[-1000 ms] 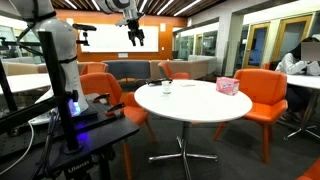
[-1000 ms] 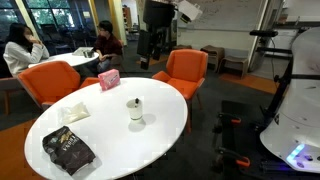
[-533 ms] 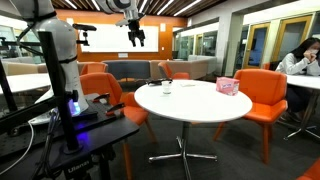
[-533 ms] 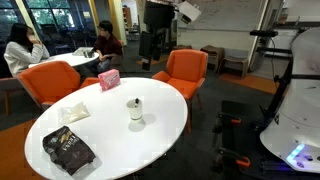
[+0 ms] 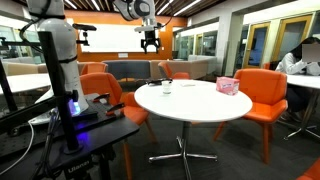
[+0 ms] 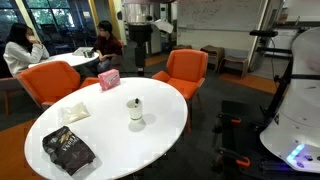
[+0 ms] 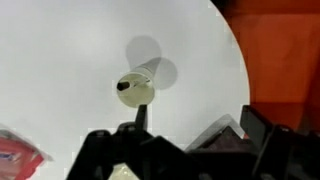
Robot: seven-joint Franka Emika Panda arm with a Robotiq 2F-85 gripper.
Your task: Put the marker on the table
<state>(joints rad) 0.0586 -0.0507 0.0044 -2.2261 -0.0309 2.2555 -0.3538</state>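
pincer [image 5: 150, 42] hangs high over the table [image 5: 200, 102]; its jaws are wide open. cup [image 7: 133, 88] lies straight below; a thin dark stick [image 7: 140, 116], maybe the marker, shows inside the cup.

— What does your arm look like here?
— Your smooth white robot arm of rounded segments [image 5: 57, 50] carries a blue light [image 5: 72, 106] near its foot.
— And its end?
— A pale grey wrist [image 5: 146, 10], then your blocky black gripper [image 5: 150, 44].
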